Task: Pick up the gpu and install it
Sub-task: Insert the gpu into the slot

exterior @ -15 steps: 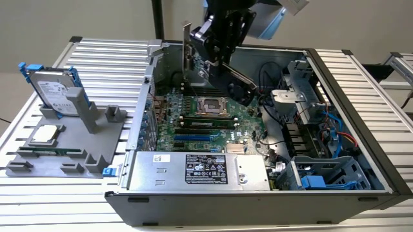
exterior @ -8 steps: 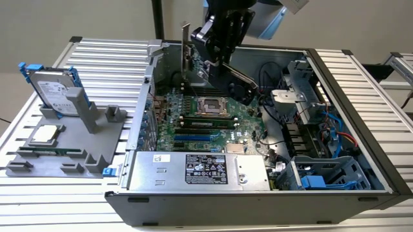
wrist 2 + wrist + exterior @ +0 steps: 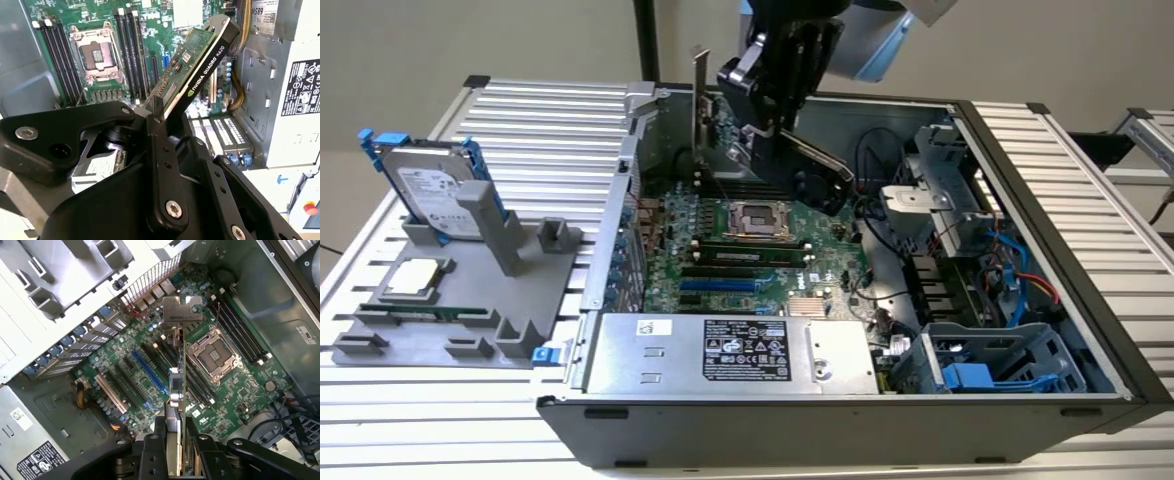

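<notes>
My claw (image 3: pixel 175 439) is clamped on the gpu (image 3: pixel 196 52), a finger flat on each face near the middle. The card stands on edge in the air over the board (image 3: pixel 125 365), inside the open case (image 3: pixel 1047 190), and seems clear of everything beneath it. In the first wrist view its silver bracket (image 3: pixel 182 310) is at the end toward the grilled wall, and the card lies over the ground between the long blue slot (image 3: pixel 150 374) and the socket (image 3: pixel 216 356). I judge it light and stiff, easy to carry but fragile: the green face is crowded with small parts that a pinch or knock could harm. A flat hold on cooler and board, as I have it, looks sound, and the risk is the card tilting in the grip. Room is tight — walls, cables (image 3: pixel 1014 255) and the supply (image 3: pixel 720 350) hem the board in. The case sits on a ribbed metal desk (image 3: pixel 534 110), with a drive (image 3: pixel 434 185) standing in a grey rack (image 3: pixel 520 290) beside it.
</notes>
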Available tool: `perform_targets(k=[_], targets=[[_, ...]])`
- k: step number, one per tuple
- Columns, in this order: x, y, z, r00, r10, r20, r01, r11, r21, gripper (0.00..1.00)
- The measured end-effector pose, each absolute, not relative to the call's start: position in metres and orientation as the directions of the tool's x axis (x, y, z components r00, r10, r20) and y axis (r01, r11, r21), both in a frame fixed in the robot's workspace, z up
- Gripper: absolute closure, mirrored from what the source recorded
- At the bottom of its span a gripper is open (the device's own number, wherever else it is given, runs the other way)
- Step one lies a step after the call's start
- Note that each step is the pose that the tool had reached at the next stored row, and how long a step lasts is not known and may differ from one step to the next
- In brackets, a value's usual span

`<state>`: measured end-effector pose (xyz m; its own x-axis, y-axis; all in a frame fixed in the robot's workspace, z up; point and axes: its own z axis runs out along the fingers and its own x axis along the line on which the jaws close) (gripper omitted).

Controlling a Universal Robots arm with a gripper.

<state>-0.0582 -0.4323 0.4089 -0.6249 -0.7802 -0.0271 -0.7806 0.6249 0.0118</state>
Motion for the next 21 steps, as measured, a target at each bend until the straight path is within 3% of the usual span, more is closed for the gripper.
perform_targets(k=[21], targets=[[-0.0582, -0.4323, 0.4089, -0.536, -0.844, -0.027, -0.844, 0.535, 0.012, 1.00]])
